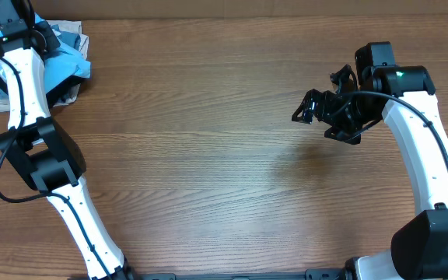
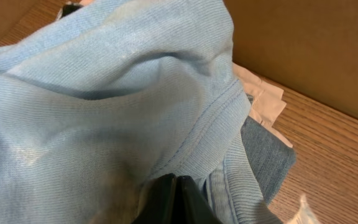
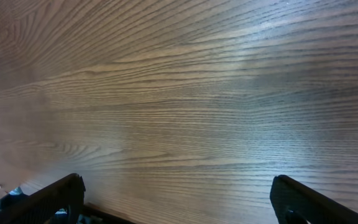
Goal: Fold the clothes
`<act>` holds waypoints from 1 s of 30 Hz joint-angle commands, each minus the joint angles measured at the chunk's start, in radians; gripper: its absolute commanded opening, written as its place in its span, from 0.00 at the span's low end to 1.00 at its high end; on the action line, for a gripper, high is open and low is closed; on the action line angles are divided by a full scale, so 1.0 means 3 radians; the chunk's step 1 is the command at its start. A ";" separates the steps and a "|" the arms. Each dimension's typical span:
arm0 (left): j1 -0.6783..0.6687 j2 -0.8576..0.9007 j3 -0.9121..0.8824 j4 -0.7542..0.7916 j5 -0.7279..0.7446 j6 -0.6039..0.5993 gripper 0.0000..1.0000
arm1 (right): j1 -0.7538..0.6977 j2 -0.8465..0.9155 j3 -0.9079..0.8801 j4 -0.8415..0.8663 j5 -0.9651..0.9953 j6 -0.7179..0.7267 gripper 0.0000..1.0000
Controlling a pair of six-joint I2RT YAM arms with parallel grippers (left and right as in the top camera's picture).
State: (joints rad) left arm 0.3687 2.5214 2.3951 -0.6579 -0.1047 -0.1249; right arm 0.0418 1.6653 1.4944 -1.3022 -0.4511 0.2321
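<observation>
Arms: two, white and black, their bases at the near edge of the worktop [image 1: 208, 163], one on each side.
Right gripper [image 1: 317, 96]: one, hanging above bare wood on the right side. Its two fingers [image 3: 48, 199] stand wide apart with nothing between them.
Left gripper [image 2: 174, 198]: one, reached out to the far left corner and sunk into the cloth pile. Its two dark fingers sit pressed together, with the shirt's folds drawn in to their tips, so it looks clamped on the shirt.
Shirt [image 2: 104, 106]: one, light blue, crumpled on top of the pile in the far left corner. A stitched hem curves across it.
Denim-blue garment [image 2: 266, 155]: one, under the shirt, its edge showing.
White garment [image 2: 263, 99]: one, folded, beyond the denim one, also under the shirt.
Board [image 2: 316, 43]: one, plain brown, behind the pile.
</observation>
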 commanded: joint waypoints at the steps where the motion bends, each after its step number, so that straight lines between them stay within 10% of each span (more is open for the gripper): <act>1: 0.0019 0.0046 -0.0008 -0.0061 0.0041 0.0018 0.06 | 0.0014 -0.0009 -0.0010 -0.0009 0.0019 0.0003 1.00; 22: 0.0331 -0.0843 -0.0009 -0.0731 0.0004 -0.0292 0.17 | 0.0014 -0.0009 -0.0010 0.0046 0.0018 0.0003 1.00; 30: 0.0498 -0.0781 -0.0017 -0.0741 0.0018 -0.0398 0.04 | 0.0014 -0.0009 -0.0010 0.0066 0.0019 0.0001 1.00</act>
State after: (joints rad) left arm 0.5022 2.2654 2.3894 -0.8867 -0.1013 -0.2161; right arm 0.0418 1.6653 1.4937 -1.2903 -0.4519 0.2317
